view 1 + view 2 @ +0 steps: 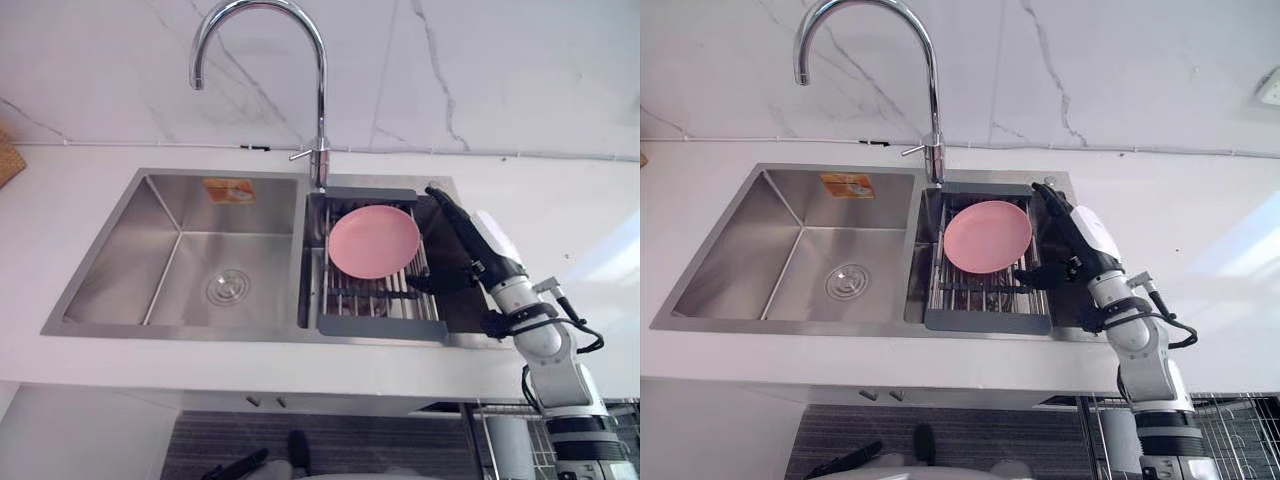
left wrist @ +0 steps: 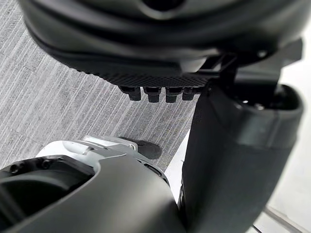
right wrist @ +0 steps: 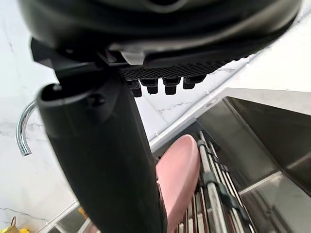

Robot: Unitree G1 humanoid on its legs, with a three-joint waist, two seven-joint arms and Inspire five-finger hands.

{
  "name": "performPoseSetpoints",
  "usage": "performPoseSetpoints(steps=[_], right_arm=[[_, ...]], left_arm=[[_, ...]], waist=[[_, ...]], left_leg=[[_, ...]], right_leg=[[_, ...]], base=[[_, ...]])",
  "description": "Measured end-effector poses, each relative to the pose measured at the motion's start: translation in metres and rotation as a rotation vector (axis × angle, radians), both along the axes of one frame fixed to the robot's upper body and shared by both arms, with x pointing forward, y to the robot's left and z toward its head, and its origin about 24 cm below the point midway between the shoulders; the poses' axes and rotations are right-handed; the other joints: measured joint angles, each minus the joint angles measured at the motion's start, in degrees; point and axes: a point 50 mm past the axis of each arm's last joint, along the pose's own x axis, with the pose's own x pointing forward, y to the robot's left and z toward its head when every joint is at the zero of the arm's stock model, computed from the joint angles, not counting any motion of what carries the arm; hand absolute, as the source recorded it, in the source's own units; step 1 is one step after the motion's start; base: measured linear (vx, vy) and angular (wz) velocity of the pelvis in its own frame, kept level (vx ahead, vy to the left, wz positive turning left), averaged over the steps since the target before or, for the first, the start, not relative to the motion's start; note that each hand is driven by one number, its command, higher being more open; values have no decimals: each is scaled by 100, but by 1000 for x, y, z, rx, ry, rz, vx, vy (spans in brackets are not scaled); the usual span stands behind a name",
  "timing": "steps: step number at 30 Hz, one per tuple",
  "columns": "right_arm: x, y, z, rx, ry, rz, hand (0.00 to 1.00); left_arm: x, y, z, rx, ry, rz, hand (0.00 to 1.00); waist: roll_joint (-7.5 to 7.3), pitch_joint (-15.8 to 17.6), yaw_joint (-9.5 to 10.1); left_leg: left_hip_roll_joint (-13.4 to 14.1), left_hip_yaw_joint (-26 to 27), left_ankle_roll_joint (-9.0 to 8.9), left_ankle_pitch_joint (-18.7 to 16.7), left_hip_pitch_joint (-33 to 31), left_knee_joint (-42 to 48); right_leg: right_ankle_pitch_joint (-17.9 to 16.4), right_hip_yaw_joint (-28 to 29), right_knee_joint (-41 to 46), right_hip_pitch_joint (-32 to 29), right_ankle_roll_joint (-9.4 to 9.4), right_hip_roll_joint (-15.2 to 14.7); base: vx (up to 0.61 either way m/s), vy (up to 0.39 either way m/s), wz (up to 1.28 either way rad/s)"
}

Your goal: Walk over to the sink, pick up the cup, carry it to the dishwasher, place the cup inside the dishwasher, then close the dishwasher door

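Tabletop (image 1: pixel 90 370): white, running along a marbled wall, with the sink set into it.
Sink (image 1: pixel 120 250): stainless steel, two bowls; the left bowl holds a drain (image 1: pixel 228 287) and an orange sticker (image 1: pixel 229 190) on its far wall.
Faucet (image 1: pixel 320 90): tall arched chrome neck, standing behind the divider between the bowls.
Dish rack (image 1: pixel 380 325): grey frame with metal bars, across the right bowl.
Wire basket (image 1: pixel 1240 430): below the tabletop edge at the right, probably part of the dishwasher.
Right robot hand (image 1: pixel 472 245): above the strip of bowl between the dish rack and the sink's right wall; fingers stretched out, thumb spread toward the rack, nothing pinched.
Pink plate (image 1: pixel 374 242): lying on the rack bars, just beside that thumb.
Left robot hand (image 2: pixel 155 63): hanging over the grey striped floor (image 2: pixel 48 111), fingers relaxed, empty.
Cup: hidden; most likely in the strip of bowl under the right robot hand, though I cannot tell.
Handling, as a judgement: a cup should be light, rigid and breakable, possibly wet and slippery. Wrap the body between thumb and fingers, and lift clear of the rack and plate.
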Motion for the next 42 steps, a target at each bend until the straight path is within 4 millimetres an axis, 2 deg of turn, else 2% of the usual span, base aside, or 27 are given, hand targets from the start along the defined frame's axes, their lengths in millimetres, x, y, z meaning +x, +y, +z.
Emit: performPoseSetpoints(steps=[10,18,24,35,42], right_arm=[[-8,2,-15,17,55,-4,100],[-7,7,-20,-73,11,-53,100],[-7,11,-31,-112,0,-88,100],[4,16,-42,-173,19,-96,100],[13,17,-40,-203,-36,-131,100]], left_arm=[[0,0,0,-1,0,1,100],[0,-1,0,-1,-1,-1,100],[1,-1,0,-1,-1,-3,100],[3,-1,1,-4,-5,-7,100],[6,0,2,17,-10,-55,100]], waist=[[2,-1,-10],[1,-1,0],[1,-2,13],[4,-4,143],[5,-3,175]], left_leg=[[-2,32,21,-14,-6,0],[-23,29,0,1,-29,0],[-49,-83,-6,20,-34,0],[-99,-269,-13,63,-52,0],[-140,-325,11,83,-55,0]], right_leg=[[-1,3,-28,1,-1,-3],[-17,-21,-90,11,-30,-10],[-41,-124,-90,54,-71,-13],[-83,-354,-102,136,-130,-29],[-91,-423,-138,180,-125,-51]], base=[[-6,-34,-1],[-2,-38,0],[3,-44,9],[-14,-49,9],[-16,-43,5]])
